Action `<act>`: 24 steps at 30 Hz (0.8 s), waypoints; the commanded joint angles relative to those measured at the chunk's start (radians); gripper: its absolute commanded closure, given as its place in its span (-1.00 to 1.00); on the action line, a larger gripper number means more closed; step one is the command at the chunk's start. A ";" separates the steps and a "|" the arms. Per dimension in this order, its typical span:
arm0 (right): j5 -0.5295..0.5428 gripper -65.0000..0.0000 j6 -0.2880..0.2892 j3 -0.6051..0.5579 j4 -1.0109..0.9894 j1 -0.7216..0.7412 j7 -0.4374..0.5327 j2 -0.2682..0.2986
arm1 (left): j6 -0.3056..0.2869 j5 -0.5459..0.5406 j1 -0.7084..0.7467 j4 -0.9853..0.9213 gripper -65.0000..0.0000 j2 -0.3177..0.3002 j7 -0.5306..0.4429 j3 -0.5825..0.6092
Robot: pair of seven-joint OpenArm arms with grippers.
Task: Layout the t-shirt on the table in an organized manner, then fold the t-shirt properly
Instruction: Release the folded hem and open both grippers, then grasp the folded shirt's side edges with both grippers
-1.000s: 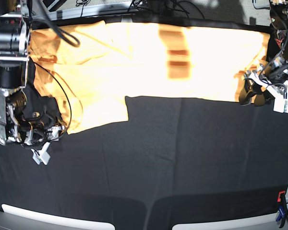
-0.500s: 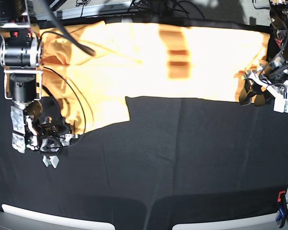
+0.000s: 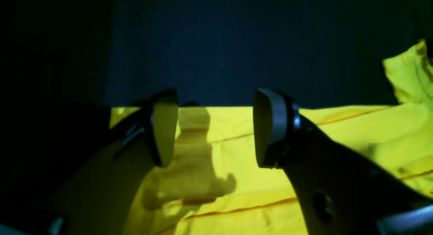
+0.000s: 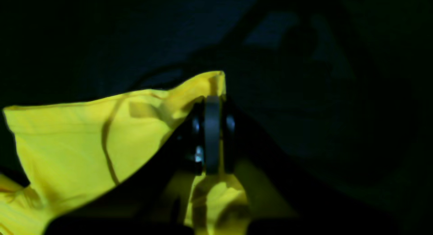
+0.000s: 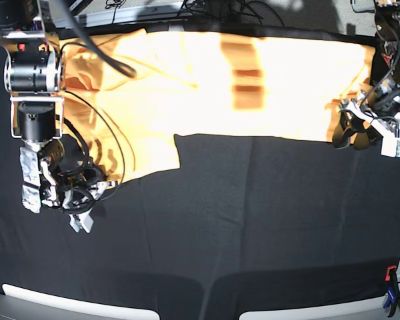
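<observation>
The light orange-yellow t-shirt point(image 5: 253, 80) lies spread along the far side of the black table point(image 5: 253, 227), with one sleeve hanging down at the left. My right gripper point(image 5: 105, 187) is at that sleeve's lower corner. In the right wrist view the right gripper point(image 4: 212, 104) is shut on a raised fold of the t-shirt point(image 4: 84, 133). My left gripper point(image 5: 351, 136) sits at the shirt's right end. Seen from the left wrist, this gripper point(image 3: 214, 128) stands open above the t-shirt point(image 3: 236, 167), its fingers point(image 3: 267, 126) wide apart and empty.
A red and blue clamp point(image 5: 390, 288) sits at the table's near right edge. Black cables point(image 5: 113, 143) from the right arm loop over the shirt's sleeve. More cables and equipment lie beyond the far edge point(image 5: 213, 10).
The right arm has shifted toward the sleeve's lower corner, and its jaws have gone from open to shut on the cloth. The left arm has stayed still.
</observation>
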 commanded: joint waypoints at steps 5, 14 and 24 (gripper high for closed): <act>0.018 1.00 0.017 0.002 0.222 -0.034 0.005 0.004 | -0.003 0.000 -0.008 0.019 -0.02 -0.014 -0.024 -0.005; 0.018 1.00 -0.005 0.006 0.757 -0.316 -0.061 0.007 | -0.002 -0.001 -0.008 0.019 -0.02 -0.014 -0.031 -0.005; 0.018 1.00 -0.034 0.006 1.213 -0.693 -0.049 0.006 | -0.002 -0.001 -0.008 0.019 -0.02 -0.014 -0.030 -0.005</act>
